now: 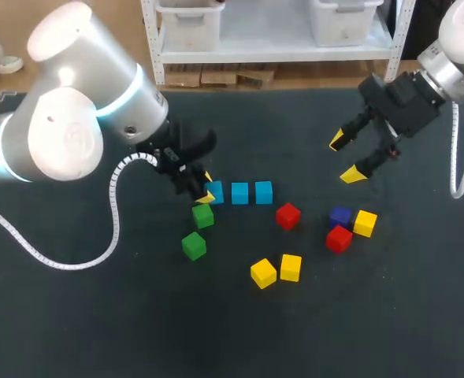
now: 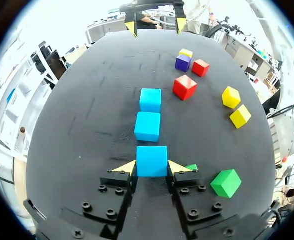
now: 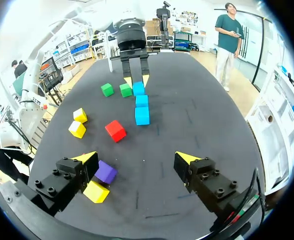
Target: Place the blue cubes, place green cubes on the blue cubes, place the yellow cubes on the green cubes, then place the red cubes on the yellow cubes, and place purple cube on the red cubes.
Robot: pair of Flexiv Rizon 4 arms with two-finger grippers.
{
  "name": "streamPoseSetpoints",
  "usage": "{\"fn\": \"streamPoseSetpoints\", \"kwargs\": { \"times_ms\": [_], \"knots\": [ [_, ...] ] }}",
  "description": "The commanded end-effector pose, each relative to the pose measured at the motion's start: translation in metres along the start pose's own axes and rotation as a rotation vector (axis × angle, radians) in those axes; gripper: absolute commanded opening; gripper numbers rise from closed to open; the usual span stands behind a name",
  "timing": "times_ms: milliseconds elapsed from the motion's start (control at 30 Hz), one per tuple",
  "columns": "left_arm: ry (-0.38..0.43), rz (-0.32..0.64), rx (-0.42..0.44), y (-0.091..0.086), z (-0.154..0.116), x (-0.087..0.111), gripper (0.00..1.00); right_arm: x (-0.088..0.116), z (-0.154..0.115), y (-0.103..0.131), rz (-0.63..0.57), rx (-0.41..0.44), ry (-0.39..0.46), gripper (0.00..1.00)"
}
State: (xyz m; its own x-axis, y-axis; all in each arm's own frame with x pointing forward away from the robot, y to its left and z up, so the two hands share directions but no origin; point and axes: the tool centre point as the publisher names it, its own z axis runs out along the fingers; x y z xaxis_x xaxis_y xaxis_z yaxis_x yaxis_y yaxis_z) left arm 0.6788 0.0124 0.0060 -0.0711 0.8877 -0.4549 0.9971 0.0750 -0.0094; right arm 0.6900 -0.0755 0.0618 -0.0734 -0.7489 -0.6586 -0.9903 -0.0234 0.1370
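- The left gripper (image 2: 151,168) is clamped on the end blue cube (image 1: 215,191), with one yellow-tipped finger against each side. The cube sits on the dark matte tabletop (image 1: 98,315), near its middle.
- From above, a finger of that gripper covers part of the cube it holds.
- The middle blue cube (image 1: 239,193) and the last blue cube (image 1: 264,192) carry the row on toward the tabletop's right edge, with small gaps between them.
- The first green cube (image 1: 203,216) lies just beside the left gripper, toward the near edge. In the left wrist view only a sliver of it shows behind a finger.
- The second green cube (image 1: 193,246) lies a little nearer the near edge.
- The right gripper (image 1: 346,157) hangs toward the far right corner, its fingers wide apart and holding nothing.
- The purple cube (image 1: 340,215), a red cube (image 1: 339,239) and a yellow cube (image 1: 365,223) huddle toward the right edge. Whether they touch is unclear. In the right wrist view a finger hides this red one.
- A lone red cube (image 1: 288,216) sits between the blue row and that huddle.
- Two yellow cubes (image 1: 276,271) lie side by side nearer the near edge.
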Motion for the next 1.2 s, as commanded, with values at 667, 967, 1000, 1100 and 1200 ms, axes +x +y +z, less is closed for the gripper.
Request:
{"fn": "streamPoseSetpoints", "kwargs": {
  "times_ms": [667, 967, 1000, 1100, 1200],
  "knots": [
    [0.013, 0.021, 0.011, 0.0004, 0.0064, 0.0015, 0.0, 0.0001, 0.0002, -0.0008, -0.001, -0.002, -0.002, 1.0],
    [0.014, 0.025, 0.01, 0.0039, 0.0076, 0.0, 0.0, 0.0001, 0.0002, -0.0008, -0.001, -0.002, -0.002, 1.0],
    [0.015, 0.025, 0.01, 0.0043, 0.0075, 0.0002, 0.0, 0.0001, 0.0002, -0.0008, -0.001, -0.002, -0.002, 1.0],
    [0.018, 0.024, 0.009, 0.005, 0.0078, 0.0014, 0.0, 0.0001, 0.0002, -0.0008, -0.001, -0.002, -0.002, 1.0],
    [0.022, 0.023, 0.009, 0.006, 0.0078, 0.0022, 0.0, 0.0001, 0.0002, -0.0008, -0.001, -0.002, -0.002, 1.0]
  ]
}}
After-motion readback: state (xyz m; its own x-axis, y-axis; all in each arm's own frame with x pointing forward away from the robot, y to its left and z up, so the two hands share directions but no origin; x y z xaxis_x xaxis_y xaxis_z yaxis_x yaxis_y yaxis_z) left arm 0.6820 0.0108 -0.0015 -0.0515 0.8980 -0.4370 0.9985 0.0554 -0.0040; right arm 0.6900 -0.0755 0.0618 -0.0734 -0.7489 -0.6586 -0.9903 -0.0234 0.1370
